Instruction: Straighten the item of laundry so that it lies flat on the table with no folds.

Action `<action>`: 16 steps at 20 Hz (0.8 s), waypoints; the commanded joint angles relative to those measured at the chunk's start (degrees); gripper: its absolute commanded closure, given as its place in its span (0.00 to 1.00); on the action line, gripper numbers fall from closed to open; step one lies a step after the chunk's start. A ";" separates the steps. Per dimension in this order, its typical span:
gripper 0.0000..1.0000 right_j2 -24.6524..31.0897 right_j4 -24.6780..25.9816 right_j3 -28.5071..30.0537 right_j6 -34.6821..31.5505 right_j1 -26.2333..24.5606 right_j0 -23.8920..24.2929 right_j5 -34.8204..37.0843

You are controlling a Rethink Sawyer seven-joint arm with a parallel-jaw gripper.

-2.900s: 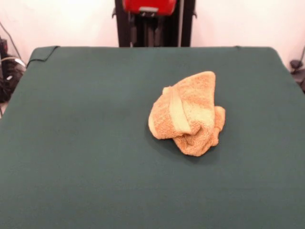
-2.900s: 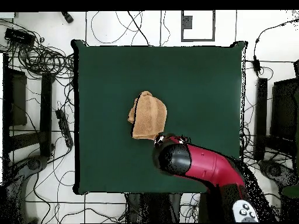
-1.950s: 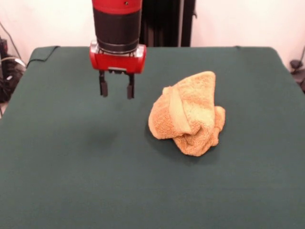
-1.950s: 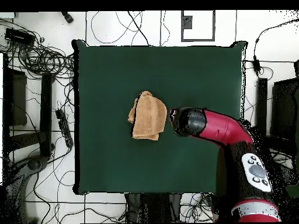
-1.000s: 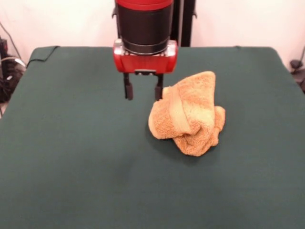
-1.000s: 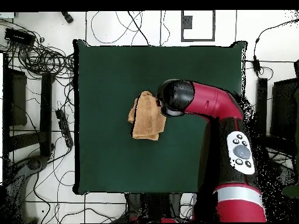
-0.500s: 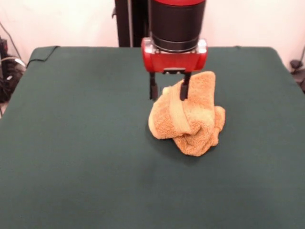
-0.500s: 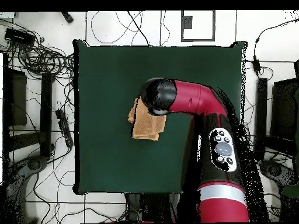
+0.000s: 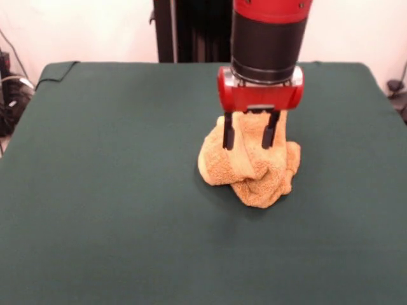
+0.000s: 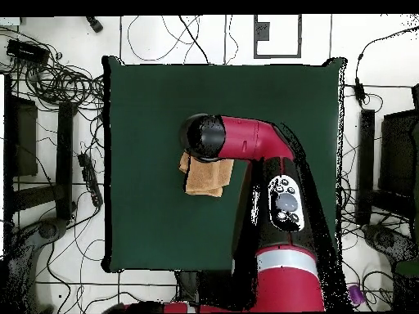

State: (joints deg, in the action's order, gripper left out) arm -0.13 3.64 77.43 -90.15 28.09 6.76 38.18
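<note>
The orange-tan towel [image 9: 254, 171] lies crumpled in a heap right of the middle of the green table [image 9: 102, 190]. Its paler band and label are partly in view by the gripper's fingers. My gripper [image 9: 249, 142] hangs straight down over the heap's top, its two black fingers [image 9: 227, 134] spread apart in front of the cloth and holding nothing. In the overhead view the arm's head covers the towel's upper part; the towel's lower part [image 10: 206, 180] shows below it, on the table [image 10: 278, 90].
The red arm [image 10: 262, 147] reaches across the table from its base at the bottom of the overhead view. Cables and stands lie on the floor around the table. The robot's black pedestal [image 9: 191, 32] stands behind the far edge.
The gripper has moved from the towel's left side to directly over its top and come lower. Its fingers stay open. The towel has not moved.
</note>
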 commanded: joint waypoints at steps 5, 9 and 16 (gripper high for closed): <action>0.00 1.53 -1.56 1.43 -12.95 -9.44 -1.06 -7.94; 0.00 1.30 -1.99 0.98 -13.05 -10.63 -0.98 -9.14; 0.00 1.47 -2.49 1.33 -12.59 -12.10 -0.73 -11.08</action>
State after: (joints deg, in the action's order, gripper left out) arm -0.35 3.15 77.32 -90.15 21.09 6.29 30.80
